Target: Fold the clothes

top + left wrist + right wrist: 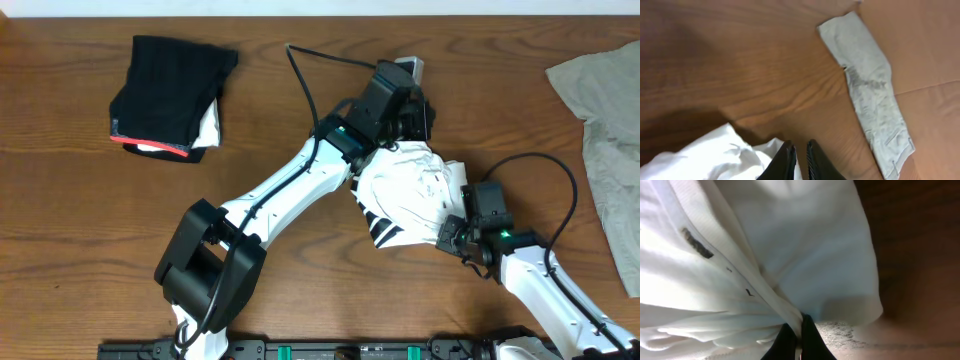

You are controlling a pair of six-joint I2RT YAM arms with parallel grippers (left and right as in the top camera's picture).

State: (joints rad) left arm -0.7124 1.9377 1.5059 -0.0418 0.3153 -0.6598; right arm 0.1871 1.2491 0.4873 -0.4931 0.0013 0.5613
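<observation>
Overhead: white T-shirt [405, 195] lies bunched in a heap near the middle of the counter [80, 220], black striped print showing on its near side. Black red-edged garment [170, 90] sits folded toward the far-left corner. Grey-beige garment [605, 120] is spread loose along the right edge.

Left end effector [800, 160]: fingers pressed almost together at the far side of the heap. White cloth lies below them and they hold nothing; the left wrist view shows no cloth between the fingers.

Right end effector [799, 335]: pressed together on the shirt's ribbed band [740, 275], at the near-right side of the heap.

Handling, as judged:
- Shirt is light, limp and thin. It will sag and fold on itself wherever unsupported, and holds no shape.
- Not fragile. The slip risk is a single layer sliding out of a shallow pinch.
- Best holds are seams and bands, such as collar, hem and shoulder seams. These are thicker, so less slip.
- Two holds set well apart along one edge would let the cloth be pulled flat before any fold.
</observation>
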